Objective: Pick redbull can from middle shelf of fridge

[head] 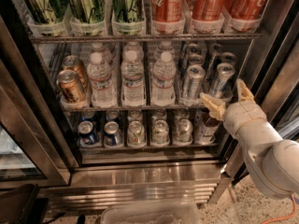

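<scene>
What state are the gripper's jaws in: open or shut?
Open: the gripper, near the front-right redbull can, shows its jaws spread apart, holding nothing.

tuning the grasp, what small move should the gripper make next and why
Probably ease forward and slightly up: the gripper is open just below the front right redbull can on the middle shelf, not yet around it.

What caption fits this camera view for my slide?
Open gripper poised near the right front slim silver can on the middle shelf of the fridge.

middle shelf point(117, 108) | holds copper cans point(70, 85), water bottles point(133, 80), redbull can point(221, 78) rows | pincer point(228, 98) spread at right front edge
</scene>
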Motion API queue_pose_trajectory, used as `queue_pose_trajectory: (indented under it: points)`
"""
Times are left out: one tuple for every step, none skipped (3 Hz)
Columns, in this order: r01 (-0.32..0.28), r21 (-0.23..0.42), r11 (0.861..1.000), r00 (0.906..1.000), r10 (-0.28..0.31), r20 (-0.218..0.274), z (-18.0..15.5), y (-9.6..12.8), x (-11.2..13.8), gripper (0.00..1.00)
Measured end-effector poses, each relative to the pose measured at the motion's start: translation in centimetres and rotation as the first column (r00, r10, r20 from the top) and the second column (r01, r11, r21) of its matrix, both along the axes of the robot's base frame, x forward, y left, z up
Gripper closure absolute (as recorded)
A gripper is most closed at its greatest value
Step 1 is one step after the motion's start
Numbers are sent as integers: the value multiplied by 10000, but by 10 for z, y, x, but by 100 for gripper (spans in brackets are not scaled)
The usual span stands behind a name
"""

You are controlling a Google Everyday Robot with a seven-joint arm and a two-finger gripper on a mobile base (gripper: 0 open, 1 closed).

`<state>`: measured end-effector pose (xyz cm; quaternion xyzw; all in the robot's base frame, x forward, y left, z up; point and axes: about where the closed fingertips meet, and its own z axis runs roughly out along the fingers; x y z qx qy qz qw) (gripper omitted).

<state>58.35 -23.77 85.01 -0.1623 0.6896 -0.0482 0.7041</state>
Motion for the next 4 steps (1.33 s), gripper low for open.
queue_pose_trajectory:
  points:
    - [176,61,9998,9998,-176,83,-3,-1,7,30]
    - [315,175,9993,9994,-318,137,-4,-1,15,32]
    - [472,245,9986,9987,-477,201,-4,-4,21,33]
    - [639,271,9976,9976,-646,230,-5,-8,27,33]
